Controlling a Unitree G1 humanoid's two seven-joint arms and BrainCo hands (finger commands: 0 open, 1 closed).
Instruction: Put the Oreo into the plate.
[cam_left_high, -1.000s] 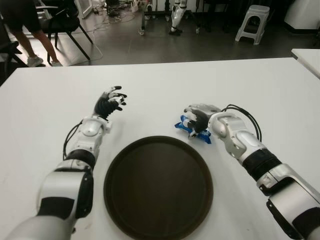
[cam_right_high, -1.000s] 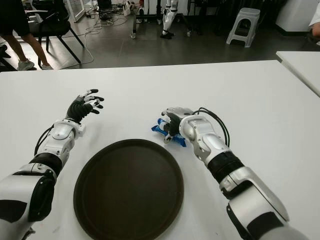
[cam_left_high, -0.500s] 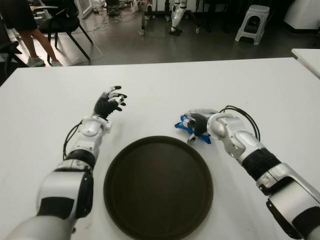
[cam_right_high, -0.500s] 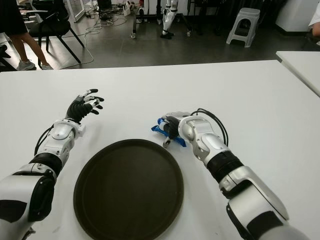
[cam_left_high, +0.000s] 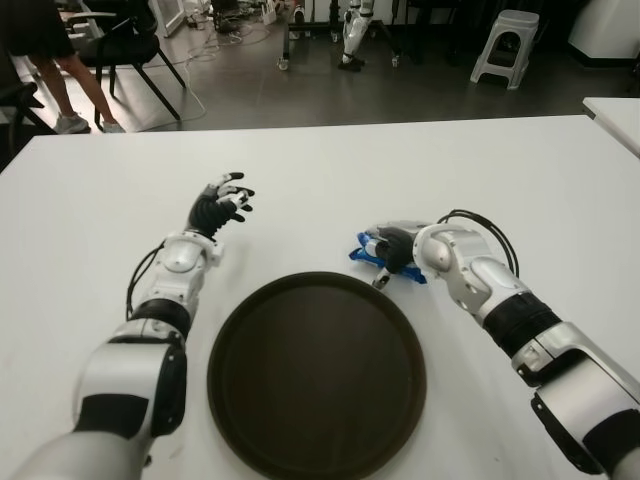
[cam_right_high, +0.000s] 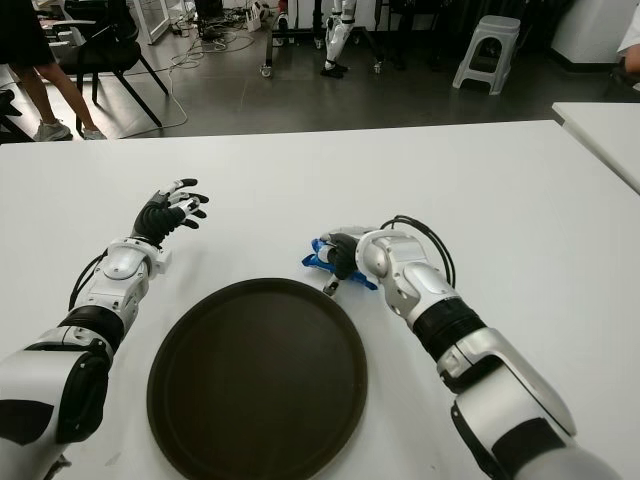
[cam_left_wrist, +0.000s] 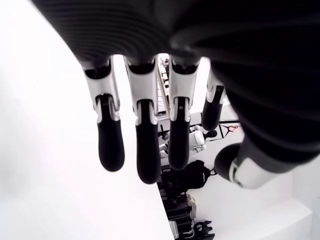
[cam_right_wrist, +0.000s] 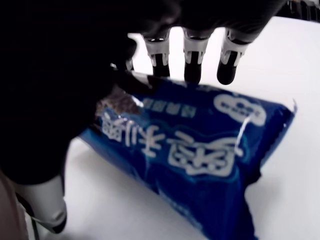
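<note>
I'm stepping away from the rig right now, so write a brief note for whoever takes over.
Right hand: over the blue Oreo pack, fingers curling onto it; no firm grasp visible.
Left hand: open and idle, on the table's left side.
The pack lies on the table just past the plate's far right rim. The plate holds nothing.
Done: reach.
Left: grip, lift, place in plate.

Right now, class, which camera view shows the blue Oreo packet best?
The right wrist view: the Oreo packet fills it, printing readable, under the right robot hand. Both eye views show only blue edges of it behind that hand, just beyond the plate. The left wrist view shows none of it.
</note>
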